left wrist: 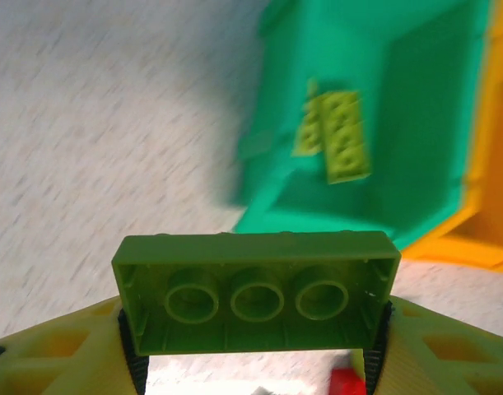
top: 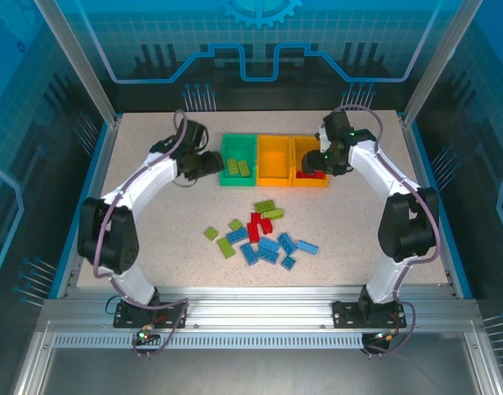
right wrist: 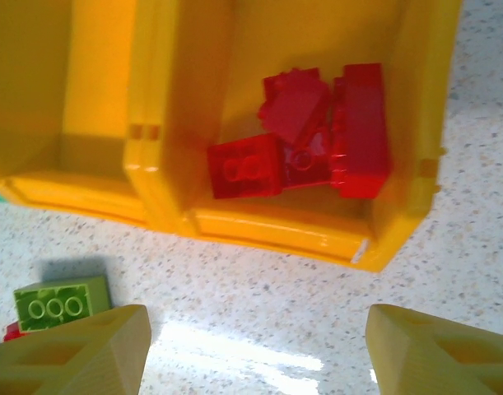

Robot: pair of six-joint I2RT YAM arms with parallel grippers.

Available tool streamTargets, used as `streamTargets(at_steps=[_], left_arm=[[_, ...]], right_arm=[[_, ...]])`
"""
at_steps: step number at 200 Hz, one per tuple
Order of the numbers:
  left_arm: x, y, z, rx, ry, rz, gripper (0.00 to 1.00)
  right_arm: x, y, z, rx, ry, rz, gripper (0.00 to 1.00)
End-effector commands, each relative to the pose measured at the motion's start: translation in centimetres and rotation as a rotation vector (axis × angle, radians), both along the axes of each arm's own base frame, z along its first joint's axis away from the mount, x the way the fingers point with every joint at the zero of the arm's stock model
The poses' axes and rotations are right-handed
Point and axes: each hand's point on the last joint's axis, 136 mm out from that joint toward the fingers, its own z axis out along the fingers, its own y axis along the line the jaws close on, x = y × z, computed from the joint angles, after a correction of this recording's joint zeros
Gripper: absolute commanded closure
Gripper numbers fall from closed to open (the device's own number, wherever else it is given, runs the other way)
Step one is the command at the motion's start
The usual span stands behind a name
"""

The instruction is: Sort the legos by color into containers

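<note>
Containers (top: 275, 182): three joined bins at the far middle of the tabletop (top: 177, 247). Green bin (top: 239, 146) on the left holds a few lime bricks (top: 237, 167). Right orange bin (right wrist: 284, 230) holds the red ones (right wrist: 317, 136). Middle bin (top: 276, 156) looks empty.

Left tool (top: 210, 164): clamped on a lime brick (left wrist: 255, 292) by its short ends, underside toward the wrist camera. It hangs just beside the green bin's left wall, not over it. Let go here and it lands on the tabletop outside. Carry it in low and you may catch the rim and shove the whole joined row.

Right tool (right wrist: 255, 358): jaws wide, nothing in them, above bare tabletop on the near side of the red-filled bin.

Loose legos (top: 263, 234): mixed lime, blue and red, packed close mid-tabletop. Pinch one and its neighbours may ride along or scatter. Both arms reaching there could meet.
</note>
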Motion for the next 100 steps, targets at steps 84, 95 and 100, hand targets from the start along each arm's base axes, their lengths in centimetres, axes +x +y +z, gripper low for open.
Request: streamTargets(at_steps=[84,95,100], left_arm=[[7.1,-6.1,-2.8,0.045,0.053,-0.209,0.32],[7.1,-6.1,-3.0,0.042,0.060,-0.205,0.30],[7.1,-6.2,-3.0,0.039,0.060,-0.205,0.28]], right_arm=[[-8.4,6.9,-3.6,-0.009,0.102,0.131,0.28],[-8.9,7.4,-4.2,-0.007,0.118,0.125,0.28],[-9.2,7.6,-4.4,-0.002,0.124,0.121,0.28]])
